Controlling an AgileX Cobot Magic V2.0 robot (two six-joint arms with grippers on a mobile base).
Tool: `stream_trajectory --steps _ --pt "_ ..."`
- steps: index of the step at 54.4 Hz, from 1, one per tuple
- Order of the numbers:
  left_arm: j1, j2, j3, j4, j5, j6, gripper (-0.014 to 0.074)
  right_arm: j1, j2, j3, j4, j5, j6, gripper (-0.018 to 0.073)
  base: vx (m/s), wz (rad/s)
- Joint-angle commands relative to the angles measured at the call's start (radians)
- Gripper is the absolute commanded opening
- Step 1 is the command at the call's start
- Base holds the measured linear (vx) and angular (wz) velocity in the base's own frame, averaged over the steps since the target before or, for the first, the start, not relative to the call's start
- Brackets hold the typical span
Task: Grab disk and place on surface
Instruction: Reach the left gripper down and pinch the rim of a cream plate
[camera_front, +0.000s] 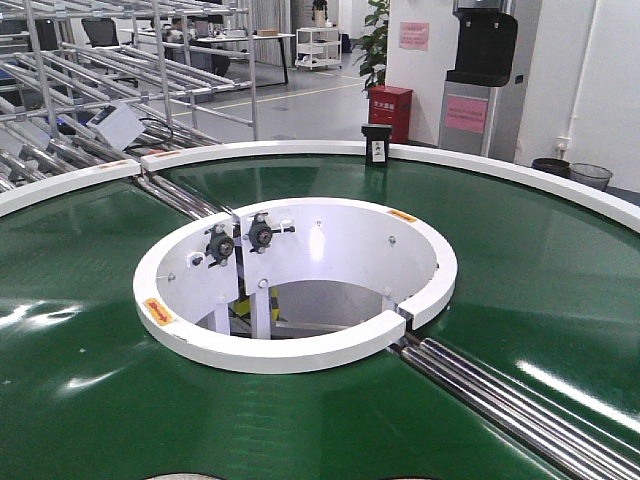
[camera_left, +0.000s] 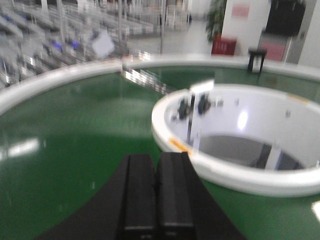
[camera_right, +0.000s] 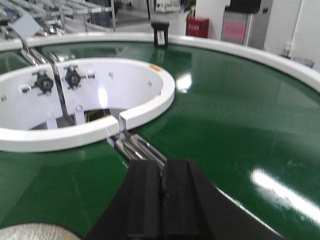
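Although the left-wrist view is blurred, the left gripper (camera_left: 157, 167) can be made out with its two black fingers pressed together, high over the green belt (camera_left: 75, 150) on the near side of the white ring (camera_left: 220, 177). The right gripper (camera_right: 161, 170) also has its fingers together, just short of the ring's split. A pale silvery arc, seemingly the disk (camera_right: 30, 232), lies on the belt nearer than the ring. It is cut off at the bottom-left corner of the right-wrist view.

green belt (camera_front: 520, 270), white ring (camera_front: 300, 352), black right hand (camera_right: 161, 166).
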Motion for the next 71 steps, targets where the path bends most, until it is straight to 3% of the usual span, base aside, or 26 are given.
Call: stream_trajectory --steps 1,8,18,22,27,34,44,57,62,71 --pt "0.000 0.065 -0.031 -0.010 -0.032 -0.003 0.0031 -0.006 0.039 -0.034 0.002 -0.089 -0.009 0.0040 0.00 0.00" --pt "0.000 0.162 -0.031 -0.010 0.061 -0.003 0.0146 -0.006 0.055 -0.034 0.003 -0.080 -0.009 0.0102 0.00 0.00" --pt "0.000 0.262 -0.031 -0.009 0.183 0.010 0.0433 -0.006 0.055 -0.034 0.003 -0.042 -0.009 0.0258 0.00 0.00" --pt "0.000 0.295 -0.031 -0.009 0.190 0.008 0.0536 -0.006 0.055 -0.034 0.002 -0.025 -0.009 0.0330 0.00 0.00" --pt "0.000 0.331 -0.031 -0.019 0.189 -0.026 0.0598 -0.006 0.055 -0.034 0.000 -0.011 -0.009 0.0409 0.00 0.00" --pt "0.000 0.385 -0.032 -0.072 0.228 -0.049 0.0603 -0.006 0.055 -0.034 0.000 -0.009 -0.009 0.0490 0.00 0.00" --pt "0.000 0.460 -0.033 -0.160 0.325 0.029 0.0560 -0.006 0.055 -0.034 0.000 -0.010 -0.009 0.0510 0.00 0.00" --pt "0.000 0.562 -0.033 -0.246 0.282 0.092 0.0489 -0.006 0.055 -0.034 0.000 -0.010 -0.009 0.0510 0.00 0.00" --pt "0.000 0.602 -0.033 -0.320 0.293 0.166 0.0482 -0.006 0.055 -0.034 0.000 -0.009 -0.009 0.0510 0.00 0.00" --pt "0.000 0.650 -0.033 -0.521 0.301 0.361 0.0482 -0.006 0.055 -0.034 0.000 -0.002 -0.009 0.0510 0.00 0.00"
